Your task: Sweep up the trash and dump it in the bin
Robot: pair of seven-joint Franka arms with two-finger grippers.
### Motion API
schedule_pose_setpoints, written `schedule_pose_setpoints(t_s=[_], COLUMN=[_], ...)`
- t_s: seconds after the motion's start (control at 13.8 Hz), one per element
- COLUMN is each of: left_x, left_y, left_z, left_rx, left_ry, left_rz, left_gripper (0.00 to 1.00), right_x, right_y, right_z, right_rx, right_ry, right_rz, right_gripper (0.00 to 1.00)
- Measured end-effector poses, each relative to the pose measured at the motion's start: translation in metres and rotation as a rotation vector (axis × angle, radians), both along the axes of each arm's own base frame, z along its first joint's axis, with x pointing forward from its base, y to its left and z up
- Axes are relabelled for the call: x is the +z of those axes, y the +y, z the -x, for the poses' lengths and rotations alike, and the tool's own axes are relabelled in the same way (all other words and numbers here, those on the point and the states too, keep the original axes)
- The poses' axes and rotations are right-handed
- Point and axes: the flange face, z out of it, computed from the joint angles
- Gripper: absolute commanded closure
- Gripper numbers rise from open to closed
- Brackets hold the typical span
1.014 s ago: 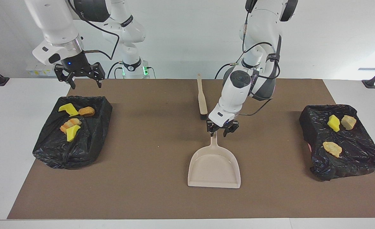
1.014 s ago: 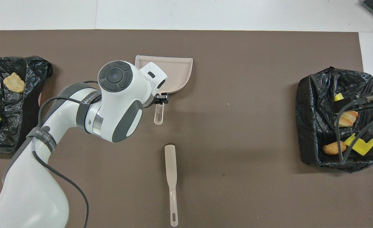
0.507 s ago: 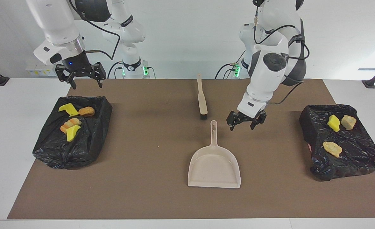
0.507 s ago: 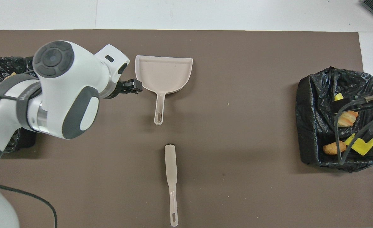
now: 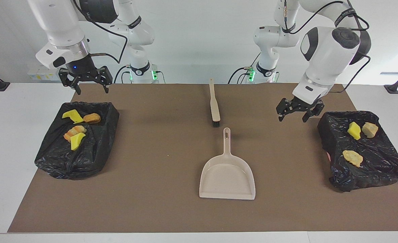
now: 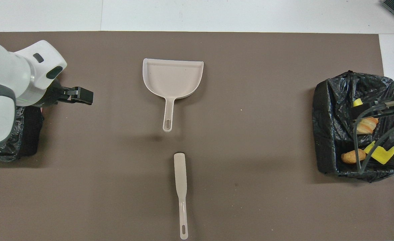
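Your left gripper hangs empty with its jaws spread, over the brown mat just beside the bin at its own end of the table. Your right gripper waits, also open and empty, over the table edge by the other bin.

All the trash in view is already inside the two black-lined bins: a yellow sponge chunk and two bread pieces in the bin next to your left gripper, and two sponge chunks with two pastry pieces below your right one. No pieces show on the mat.

The dustpan lies flat and empty at mid-table, well away from either gripper, with the brush just past its handle tip, toward the arm bases.

The job looks essentially finished, so what remains is a clean retreat. Keep your left gripper high enough to clear the bin liner's crumpled rim, since a snagged finger could drag the bag and spill pieces. Move it up and back toward its base without crossing low over the dustpan handle.
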Motion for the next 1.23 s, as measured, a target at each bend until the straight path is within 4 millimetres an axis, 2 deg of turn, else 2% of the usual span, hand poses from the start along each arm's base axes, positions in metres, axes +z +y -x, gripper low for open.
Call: schedule_pose_setpoints(t_s=[0.58,0.87,1.09,1.23], left_x=[0.071,0.091,0.103,0.104], left_y=[0.054,0.081,0.087,0.087], left_z=[0.045,0.061,0.074,0.075], left_rx=[-0.075,-0.083,-0.080,-0.080], left_ry=[0.048,0.076,0.086,0.083], left_rz=[-0.042,-0.040,-0.038,-0.038], left_gripper=[0.00,0.00,0.00,0.00], right_x=[0.000,0.000,0.000,-0.001], right_y=[-0.002,-0.003,-0.003,-0.002], right_z=[0.000,0.000,0.000,0.000], right_rx=[-0.003,-0.005,-0.005,-0.018], right_ry=[0.000,0.000,0.000,0.001], right_rz=[0.000,0.000,0.000,-0.002], right_gripper=[0.00,0.00,0.00,0.00])
